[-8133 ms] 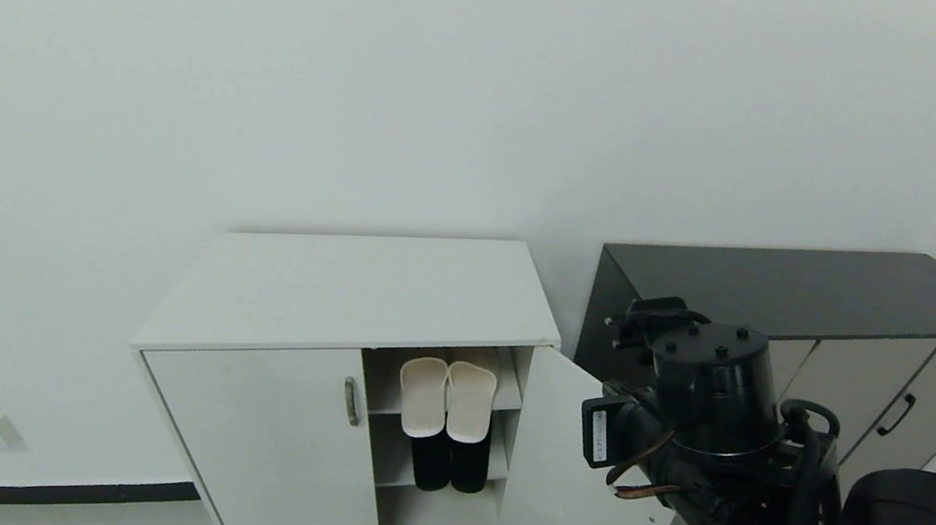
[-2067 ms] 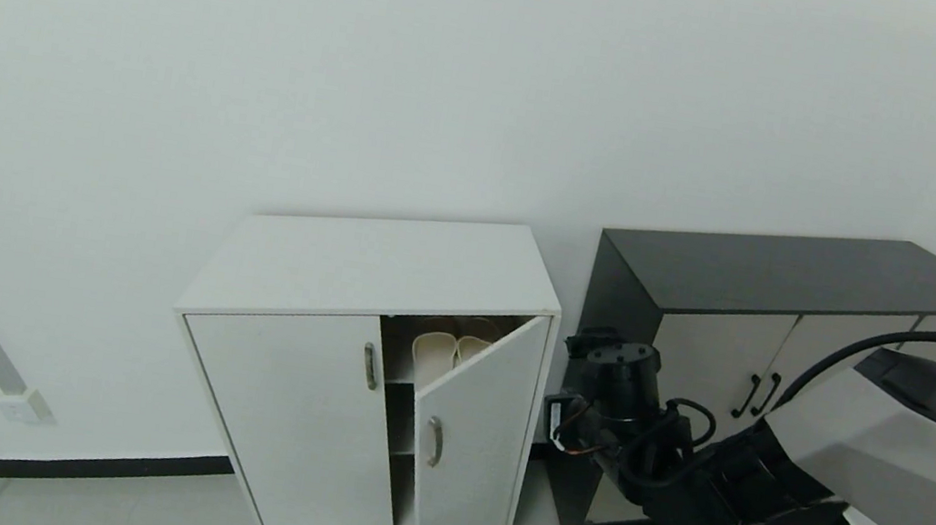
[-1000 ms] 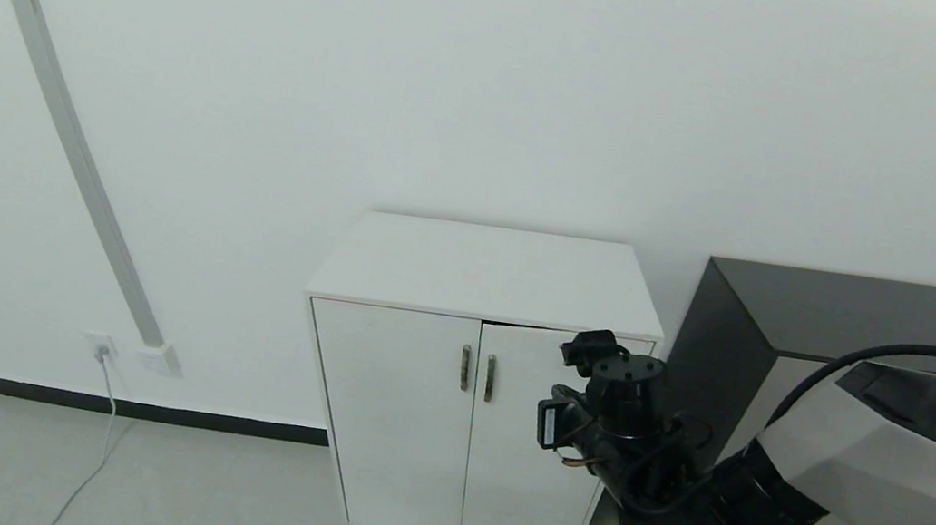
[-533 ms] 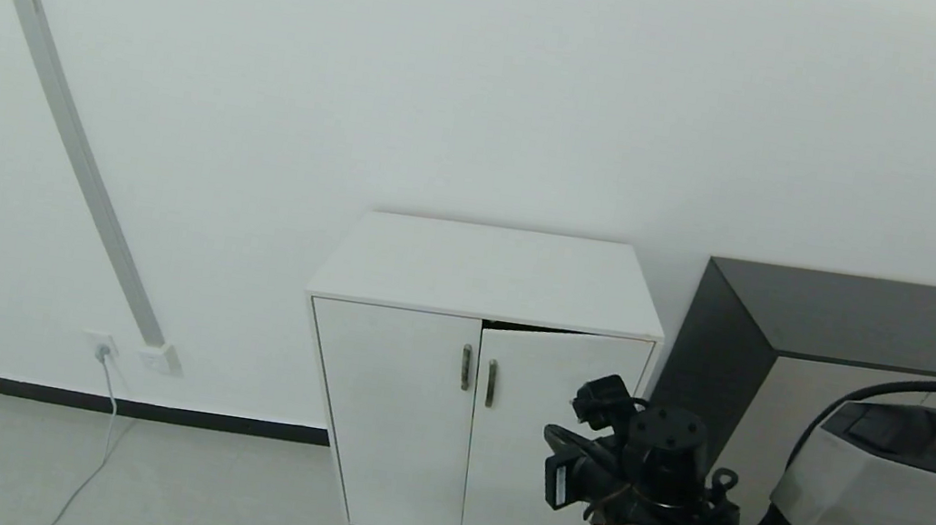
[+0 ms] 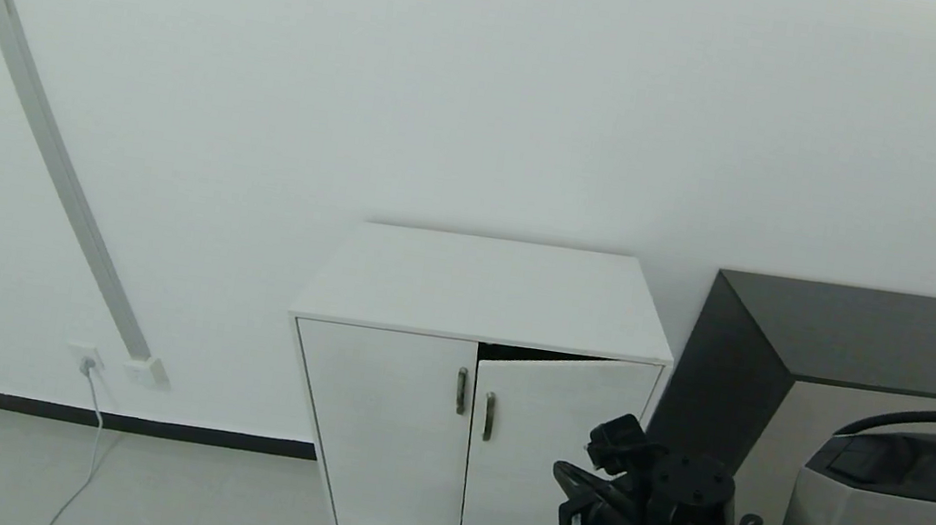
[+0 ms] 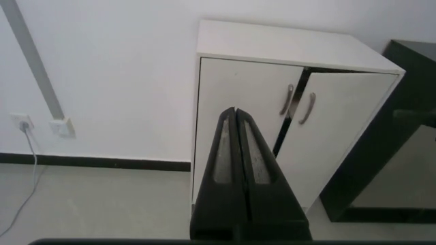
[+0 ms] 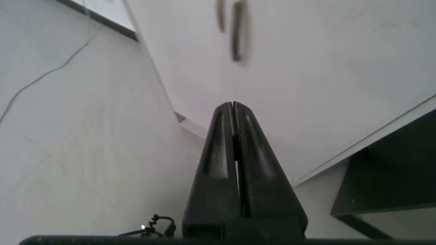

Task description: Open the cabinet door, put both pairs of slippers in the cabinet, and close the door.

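Observation:
The white cabinet (image 5: 483, 287) stands against the wall. Its left door (image 5: 371, 432) is shut. Its right door (image 5: 550, 457) is slightly ajar, with a dark gap along the top edge. The slippers are hidden behind the doors. My right arm (image 5: 662, 510) hangs low in front of the right door's lower corner, apart from it. My right gripper (image 7: 234, 107) is shut and empty, pointing at the lower part of the right door (image 7: 327, 75) below the handles (image 7: 238, 34). My left gripper (image 6: 235, 112) is shut and empty, well back from the cabinet (image 6: 272, 41).
A black cabinet (image 5: 870, 333) stands close against the white one's right side. A wall socket with a cable (image 5: 88, 360) and a slanting wall conduit (image 5: 39, 120) are to the left. Open grey floor (image 5: 126, 480) lies before the cabinet.
The right door swung from wide open to nearly shut, then sprang back a crack. My right arm drew back and down from the door. The head camera has also shifted.

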